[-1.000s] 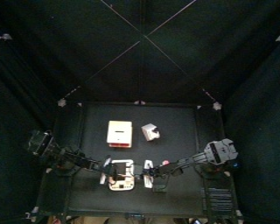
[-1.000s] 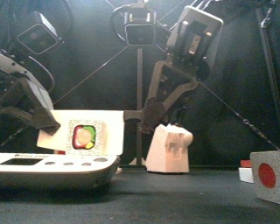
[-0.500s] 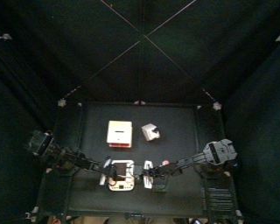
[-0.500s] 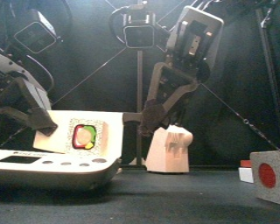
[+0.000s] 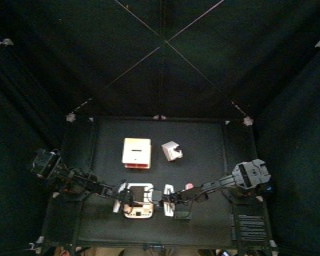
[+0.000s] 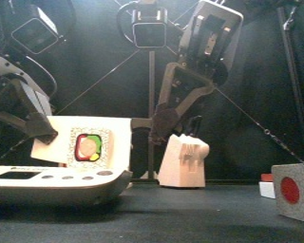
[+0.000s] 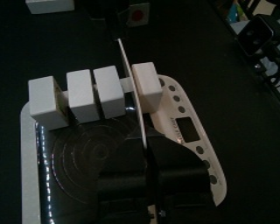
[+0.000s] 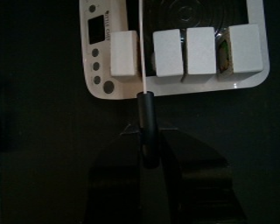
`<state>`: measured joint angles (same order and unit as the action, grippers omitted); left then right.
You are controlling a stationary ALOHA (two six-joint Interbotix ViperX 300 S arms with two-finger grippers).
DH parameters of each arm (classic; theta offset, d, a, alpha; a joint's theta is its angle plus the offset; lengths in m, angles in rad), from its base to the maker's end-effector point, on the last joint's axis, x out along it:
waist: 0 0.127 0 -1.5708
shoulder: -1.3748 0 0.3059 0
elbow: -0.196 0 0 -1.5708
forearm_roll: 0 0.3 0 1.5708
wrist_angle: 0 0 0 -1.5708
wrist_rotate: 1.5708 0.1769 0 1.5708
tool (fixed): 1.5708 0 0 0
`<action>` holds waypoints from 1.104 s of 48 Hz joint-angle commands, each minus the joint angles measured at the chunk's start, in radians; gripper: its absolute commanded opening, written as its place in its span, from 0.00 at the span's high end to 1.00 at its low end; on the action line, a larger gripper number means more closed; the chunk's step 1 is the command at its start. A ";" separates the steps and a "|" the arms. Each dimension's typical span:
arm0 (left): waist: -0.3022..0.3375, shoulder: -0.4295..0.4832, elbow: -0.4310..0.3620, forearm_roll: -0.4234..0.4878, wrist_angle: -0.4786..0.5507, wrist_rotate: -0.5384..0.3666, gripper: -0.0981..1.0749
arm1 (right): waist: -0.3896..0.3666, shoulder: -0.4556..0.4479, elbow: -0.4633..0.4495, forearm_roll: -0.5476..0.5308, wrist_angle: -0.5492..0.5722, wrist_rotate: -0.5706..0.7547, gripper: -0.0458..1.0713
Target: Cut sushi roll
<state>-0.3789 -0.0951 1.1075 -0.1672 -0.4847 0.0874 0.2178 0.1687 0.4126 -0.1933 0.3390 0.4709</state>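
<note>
The sushi roll (image 7: 80,94) lies on a white toy cooktop (image 7: 181,118) as a row of several white blocks. In the front view its end face (image 6: 88,146) shows green and red filling. My right gripper (image 8: 146,144) is shut on the black handle of a knife (image 8: 145,112). Its thin blade (image 8: 143,48) runs across the cooktop in a gap between two blocks. The same blade (image 7: 132,101) shows edge-on in the left wrist view. My left gripper (image 7: 149,188) is shut on the blade's tip end at the cooktop's opposite side. Its jaws are a dark mass.
A white knife block (image 6: 184,159) stands behind the cooktop, right of centre. A white and red box (image 5: 136,150) lies to its left. A cube with a red button (image 6: 292,188) sits at the front right. Both arms crowd the cooktop (image 5: 140,197) at the table's front.
My right gripper has barely moved with the knife. The left arm has barely shifted.
</note>
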 commanded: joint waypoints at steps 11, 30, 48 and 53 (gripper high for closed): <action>-0.018 -0.023 -0.012 0.005 -0.003 0.008 0.72 | -0.006 -0.038 -0.035 -0.009 0.029 0.000 0.65; 0.009 -0.110 -0.008 0.008 -0.011 0.012 0.72 | -0.018 -0.078 -0.058 -0.026 0.029 0.002 0.65; 0.052 -0.135 -0.008 0.015 -0.072 0.014 0.72 | -0.034 -0.135 -0.061 -0.072 0.029 0.002 0.65; 0.060 -0.173 -0.011 0.023 -0.074 0.014 0.72 | -0.034 -0.155 -0.060 -0.080 0.029 0.003 0.65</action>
<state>-0.3313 -0.2270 1.1213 -0.1549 -0.5292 0.0982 0.2148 0.0690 0.3850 -0.2592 0.3789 0.4740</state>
